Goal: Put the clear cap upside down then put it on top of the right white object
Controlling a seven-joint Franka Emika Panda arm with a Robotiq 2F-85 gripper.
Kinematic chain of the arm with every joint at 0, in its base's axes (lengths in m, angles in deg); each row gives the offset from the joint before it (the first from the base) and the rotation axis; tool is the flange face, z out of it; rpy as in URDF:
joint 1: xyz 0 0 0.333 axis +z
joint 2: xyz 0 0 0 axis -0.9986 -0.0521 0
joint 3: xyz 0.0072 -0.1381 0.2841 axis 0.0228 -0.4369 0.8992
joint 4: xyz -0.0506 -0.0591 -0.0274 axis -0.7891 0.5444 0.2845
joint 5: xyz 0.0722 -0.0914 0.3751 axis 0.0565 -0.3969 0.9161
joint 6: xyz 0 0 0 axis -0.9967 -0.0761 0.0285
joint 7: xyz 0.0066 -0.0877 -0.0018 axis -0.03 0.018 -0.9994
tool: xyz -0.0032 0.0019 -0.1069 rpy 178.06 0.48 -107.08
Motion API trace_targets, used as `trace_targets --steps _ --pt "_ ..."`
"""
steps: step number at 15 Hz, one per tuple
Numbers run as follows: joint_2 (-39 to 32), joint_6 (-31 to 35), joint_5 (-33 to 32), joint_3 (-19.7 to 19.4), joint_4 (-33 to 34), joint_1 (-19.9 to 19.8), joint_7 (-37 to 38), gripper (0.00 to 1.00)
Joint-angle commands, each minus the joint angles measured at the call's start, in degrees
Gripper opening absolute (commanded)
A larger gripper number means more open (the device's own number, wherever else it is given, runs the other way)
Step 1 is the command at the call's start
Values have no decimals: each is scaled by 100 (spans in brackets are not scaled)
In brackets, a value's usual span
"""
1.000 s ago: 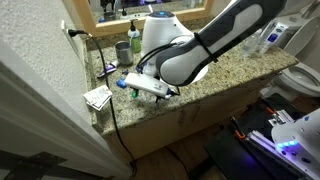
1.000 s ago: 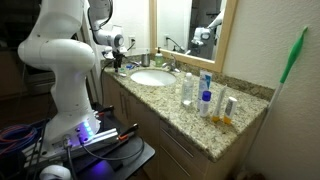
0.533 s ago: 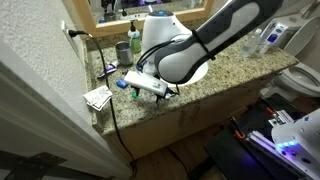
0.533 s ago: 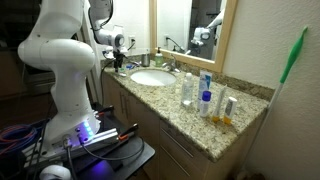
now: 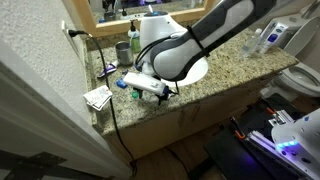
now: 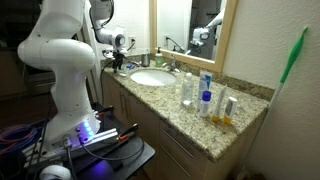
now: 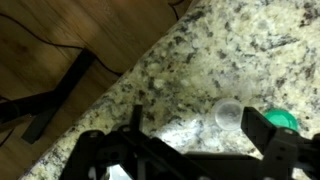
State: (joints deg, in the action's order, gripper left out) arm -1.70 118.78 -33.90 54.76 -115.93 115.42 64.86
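The gripper (image 7: 190, 140) hangs low over the granite counter (image 7: 230, 50), close to the front edge of the counter; beyond this edge the wooden floor (image 7: 40, 40) is seen. Its two dark fingers (image 7: 278, 150) stand spread wide apart and they grasp nothing.

The clear cap (image 7: 229, 113) lies on the counter between the fingers, not in the middle but just beside one of them; whether it touches this finger I cannot tell, and the picture is too blurred to say which way its opening faces. A green round object (image 7: 281, 120) lies on the counter near the cap, partly behind the same finger.

In an exterior view the white arm (image 5: 205, 40) bends down over the counter. A crumpled white paper with dark print (image 5: 97, 97) lies at the end of the counter by the wall; a grey cup (image 5: 122, 48) stands at the back of the counter. In an exterior view the sink (image 6: 152, 77) sits in the middle part of the counter; several bottles (image 6: 205, 95) stand at the counter's other end, well apart from the gripper.
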Motion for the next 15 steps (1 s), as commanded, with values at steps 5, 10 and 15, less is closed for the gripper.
trace_targets --steps 5,10,15 --pt "-131 115 39 -28 59 14 -41 100" --pt "-211 127 104 13 125 -16 -139 100" --pt "-196 168 24 -21 162 37 -92 100"
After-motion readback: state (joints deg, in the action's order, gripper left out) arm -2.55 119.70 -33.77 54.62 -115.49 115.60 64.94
